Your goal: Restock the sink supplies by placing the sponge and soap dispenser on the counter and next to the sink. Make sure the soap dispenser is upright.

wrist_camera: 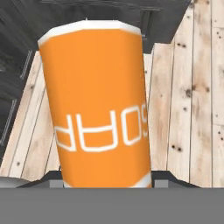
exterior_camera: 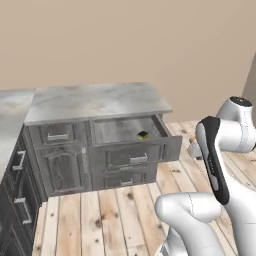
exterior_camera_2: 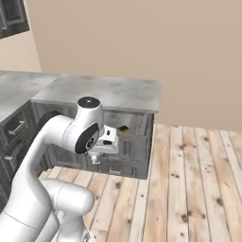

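Observation:
An orange soap dispenser (wrist_camera: 98, 100) with white "SOAP" lettering, seen upside down, fills the hand view. My gripper (wrist_camera: 105, 180) is shut on it, a finger on each side of its body. In the right base view my hand (exterior_camera_2: 108, 140) hangs in front of the open drawer, above the wooden floor. The sponge (exterior_camera: 143, 135) (exterior_camera_2: 124, 129), yellow with a dark green top, lies in that drawer's right part. The marbled counter (exterior_camera: 95, 100) (exterior_camera_2: 104, 92) spans the dark grey cabinets below it. The sink is out of view.
The top drawer (exterior_camera: 125, 129) is pulled out toward me, with closed drawers and a cabinet door (exterior_camera: 62, 170) beside and below it. More counter and cabinets run along the left (exterior_camera: 12, 165). Wooden floor (exterior_camera_2: 189, 179) lies open to the right.

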### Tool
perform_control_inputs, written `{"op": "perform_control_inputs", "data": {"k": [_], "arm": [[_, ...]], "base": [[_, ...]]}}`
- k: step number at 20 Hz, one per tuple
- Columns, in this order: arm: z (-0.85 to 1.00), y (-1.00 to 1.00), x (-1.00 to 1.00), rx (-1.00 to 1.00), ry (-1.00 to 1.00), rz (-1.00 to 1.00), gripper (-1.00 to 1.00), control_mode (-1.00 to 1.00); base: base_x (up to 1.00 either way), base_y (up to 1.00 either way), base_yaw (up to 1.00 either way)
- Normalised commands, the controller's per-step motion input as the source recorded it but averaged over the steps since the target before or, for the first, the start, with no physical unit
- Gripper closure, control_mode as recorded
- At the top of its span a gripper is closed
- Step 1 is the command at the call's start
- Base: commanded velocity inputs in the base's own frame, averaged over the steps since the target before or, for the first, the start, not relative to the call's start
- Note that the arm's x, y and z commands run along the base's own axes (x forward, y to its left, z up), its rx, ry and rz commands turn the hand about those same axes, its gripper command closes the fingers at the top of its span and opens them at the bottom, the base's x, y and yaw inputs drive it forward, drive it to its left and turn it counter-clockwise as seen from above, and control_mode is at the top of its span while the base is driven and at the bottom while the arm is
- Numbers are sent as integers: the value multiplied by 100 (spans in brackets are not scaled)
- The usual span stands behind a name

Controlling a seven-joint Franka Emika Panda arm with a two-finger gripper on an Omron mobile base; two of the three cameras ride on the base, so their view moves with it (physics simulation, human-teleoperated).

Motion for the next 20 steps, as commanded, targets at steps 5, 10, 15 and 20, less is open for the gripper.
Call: {"op": "perform_control_inputs", "data": {"k": [5,10,15,20], "arm": [[0,0,0,0,0,0,100,100],[0,0,0,0,0,0,100,100],[0,0,0,0,0,0,100,100],[0,0,0,0,0,0,100,100]], "base": [[-64,-1,46],[-47,-20,55],[-6,-10,67],[57,-40,73]]}}
